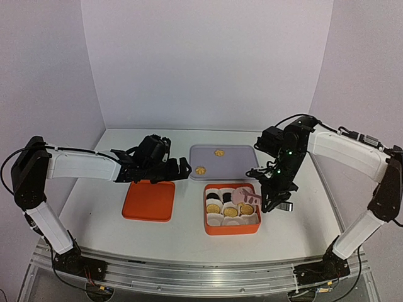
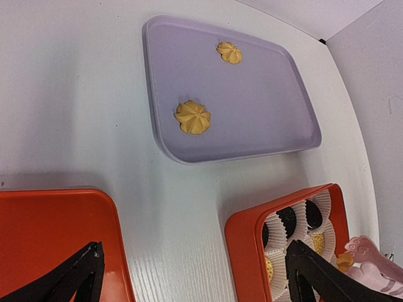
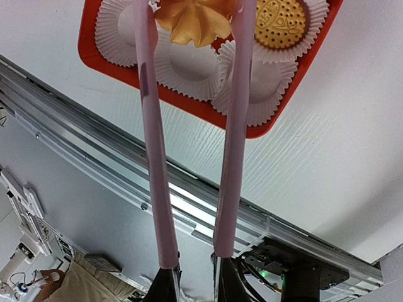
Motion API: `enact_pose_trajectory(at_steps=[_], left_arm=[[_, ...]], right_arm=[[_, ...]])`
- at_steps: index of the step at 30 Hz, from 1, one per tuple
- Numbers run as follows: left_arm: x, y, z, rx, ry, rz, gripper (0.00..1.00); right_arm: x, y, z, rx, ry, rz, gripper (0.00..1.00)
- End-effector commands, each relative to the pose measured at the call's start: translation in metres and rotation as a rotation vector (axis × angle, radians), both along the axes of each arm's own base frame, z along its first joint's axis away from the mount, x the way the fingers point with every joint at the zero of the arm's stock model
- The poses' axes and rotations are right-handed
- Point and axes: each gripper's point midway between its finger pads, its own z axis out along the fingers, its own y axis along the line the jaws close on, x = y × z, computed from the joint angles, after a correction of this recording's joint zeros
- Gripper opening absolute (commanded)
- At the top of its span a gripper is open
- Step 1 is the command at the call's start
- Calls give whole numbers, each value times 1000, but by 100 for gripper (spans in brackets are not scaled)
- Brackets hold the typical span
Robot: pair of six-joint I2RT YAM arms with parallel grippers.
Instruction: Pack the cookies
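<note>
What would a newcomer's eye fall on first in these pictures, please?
Probably the pink tongs in the right hand, pinching a golden flower cookie over the orange box of white paper cups. Next, the lilac tray behind it, with two more flower cookies lying on it.

Two flower cookies (image 2: 193, 117) (image 2: 229, 52) lie on the lilac tray (image 2: 264, 107); pink tongs (image 2: 374, 264) pinch a third cookie (image 2: 343, 261) at the orange box (image 2: 242, 233).
</note>
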Motion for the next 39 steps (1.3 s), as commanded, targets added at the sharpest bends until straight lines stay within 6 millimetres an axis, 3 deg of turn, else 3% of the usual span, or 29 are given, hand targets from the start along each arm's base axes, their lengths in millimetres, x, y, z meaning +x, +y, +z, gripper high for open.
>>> enact_pose_trajectory(at_steps=[1,5,16,32,39], left_arm=[[7,-4,22,-29,-41,3,100],[6,-2,20,-23,-37,7,100],[0,4,20,-31,-39,11,100],[-1,5,18,-29,-36,9,100],[-1,6,18,-27,-37,14,100]], right_arm=[[-113,-87,47,-350,452,-30,14],[-120,-100,44,-415,478,-31,14],[-128,-111,38,-493,543,0,14],[-136,-117,38,-517,594,30,15],[-134,-118,38,-523,587,36,21]])
